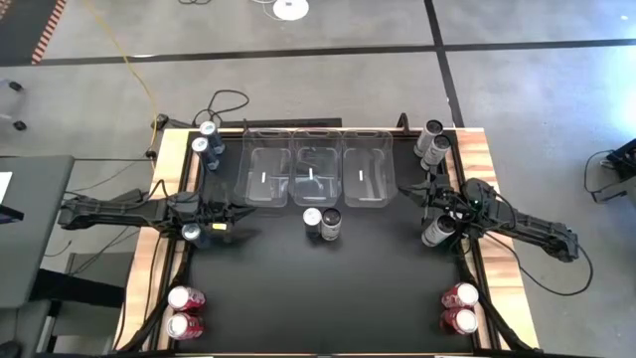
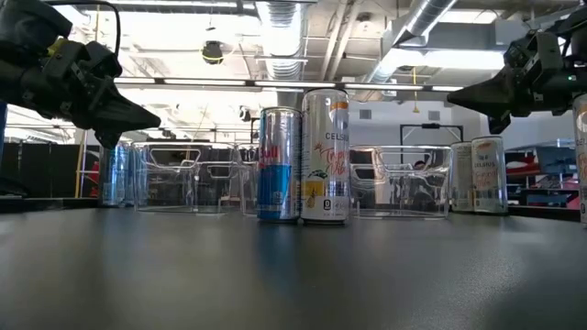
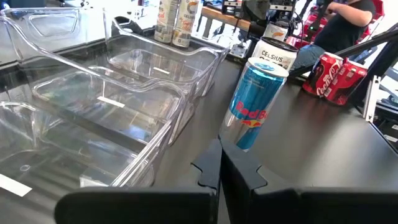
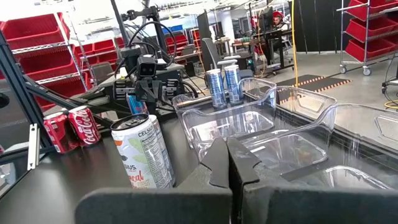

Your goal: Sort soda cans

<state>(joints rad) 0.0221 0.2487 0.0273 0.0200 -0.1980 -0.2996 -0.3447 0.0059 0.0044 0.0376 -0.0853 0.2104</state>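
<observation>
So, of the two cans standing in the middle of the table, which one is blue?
The left can, blue and silver; its neighbour, the right can, is pale.

Bright overhead ceiling lights [image 2: 284, 37], soft glare on the clear bins [image 3: 124, 93], foreground tabletop [image 2: 293, 275] blurred.

The left gripper [image 3: 219, 171] sits low over the dark tabletop [image 3: 311, 149], its jaws pressed together with nothing between them. Just ahead stands a blue-silver can [image 3: 254, 103], upright, with a white can [image 3: 273, 55] close behind it. Two red cans [image 3: 334, 76] stand together farther off. Clear plastic bins [image 3: 106, 106] lie side by side next to the blue-silver can, and two pale cans [image 3: 175, 20] stand beyond them. A person's dark sleeve [image 3: 348, 14] shows past the tabletop edge.
</observation>
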